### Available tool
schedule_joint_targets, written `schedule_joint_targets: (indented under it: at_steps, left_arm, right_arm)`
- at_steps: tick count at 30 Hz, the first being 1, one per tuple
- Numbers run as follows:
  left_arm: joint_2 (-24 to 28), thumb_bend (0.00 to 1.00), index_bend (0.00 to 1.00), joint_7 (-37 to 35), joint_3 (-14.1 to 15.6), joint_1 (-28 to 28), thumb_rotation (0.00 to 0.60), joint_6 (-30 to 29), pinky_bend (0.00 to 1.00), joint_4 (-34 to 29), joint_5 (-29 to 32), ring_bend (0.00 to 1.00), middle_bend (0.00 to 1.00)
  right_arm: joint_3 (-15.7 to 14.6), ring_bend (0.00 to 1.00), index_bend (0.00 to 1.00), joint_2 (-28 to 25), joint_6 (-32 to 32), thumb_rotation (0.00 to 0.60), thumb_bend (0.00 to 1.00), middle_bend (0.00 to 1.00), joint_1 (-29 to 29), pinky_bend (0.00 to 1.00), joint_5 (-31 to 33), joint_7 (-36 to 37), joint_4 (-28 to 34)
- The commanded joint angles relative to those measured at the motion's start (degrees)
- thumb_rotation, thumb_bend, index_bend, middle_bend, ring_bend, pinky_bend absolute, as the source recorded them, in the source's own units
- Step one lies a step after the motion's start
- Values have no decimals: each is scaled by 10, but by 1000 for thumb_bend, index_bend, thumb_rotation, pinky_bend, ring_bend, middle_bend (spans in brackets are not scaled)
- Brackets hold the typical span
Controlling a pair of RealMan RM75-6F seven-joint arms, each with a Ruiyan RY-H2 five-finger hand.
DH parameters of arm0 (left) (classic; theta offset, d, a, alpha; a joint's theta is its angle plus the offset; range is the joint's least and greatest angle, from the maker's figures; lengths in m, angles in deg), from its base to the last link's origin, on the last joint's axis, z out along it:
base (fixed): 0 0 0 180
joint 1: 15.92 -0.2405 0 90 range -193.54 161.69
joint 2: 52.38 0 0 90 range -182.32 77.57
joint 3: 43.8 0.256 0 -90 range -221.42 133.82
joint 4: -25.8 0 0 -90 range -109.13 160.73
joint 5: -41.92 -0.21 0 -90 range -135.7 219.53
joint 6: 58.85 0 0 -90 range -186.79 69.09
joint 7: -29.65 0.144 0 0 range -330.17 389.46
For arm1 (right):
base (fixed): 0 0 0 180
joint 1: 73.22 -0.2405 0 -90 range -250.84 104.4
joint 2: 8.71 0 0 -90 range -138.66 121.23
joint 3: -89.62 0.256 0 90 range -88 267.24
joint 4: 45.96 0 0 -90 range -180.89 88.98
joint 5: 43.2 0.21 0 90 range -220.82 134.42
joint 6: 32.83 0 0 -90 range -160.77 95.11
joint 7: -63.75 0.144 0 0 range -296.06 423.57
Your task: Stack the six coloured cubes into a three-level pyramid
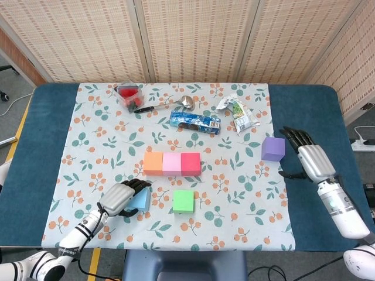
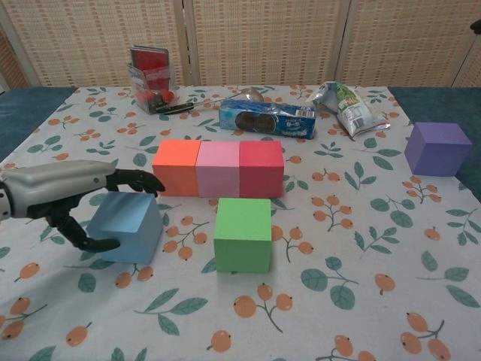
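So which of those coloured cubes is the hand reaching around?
The light blue cube, at the front left. The left hand has its fingers over its top and thumb at its side; no hand is at the other five cubes.

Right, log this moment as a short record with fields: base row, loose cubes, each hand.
base row: orange cube, pink cube and red cube side by side, touching
loose cubes: light blue cube, green cube, purple cube, all on the floral tablecloth
left hand: over the light blue cube, thumb at its near face, grip not confirmed
right hand: open, beside the purple cube, apart from it
upper levels: none yet
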Motion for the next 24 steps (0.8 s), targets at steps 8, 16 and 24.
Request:
schedule_joint_targets:
  at_steps: [8, 16, 24]
  left_arm:
    - [30, 315, 368, -37, -10, -7, 600, -39, 670, -21, -13, 454, 440]
    - [116, 316, 352, -93, -83, 44, 600, -22, 661, -48, -14, 429, 413]
    - [120, 317, 325, -122, -135, 138, 600, 80, 641, 3, 37, 411, 401]
  right_arm:
    - [0, 0, 0, -4, -7, 600, 40, 9, 11, 0, -7, 4, 4]
    - [9, 0, 0, -26, -21, 600, 40, 9, 21, 0, -6, -5, 30]
    - [12, 0, 0, -43, -38, 600, 40, 9, 40, 0, 6, -30, 62]
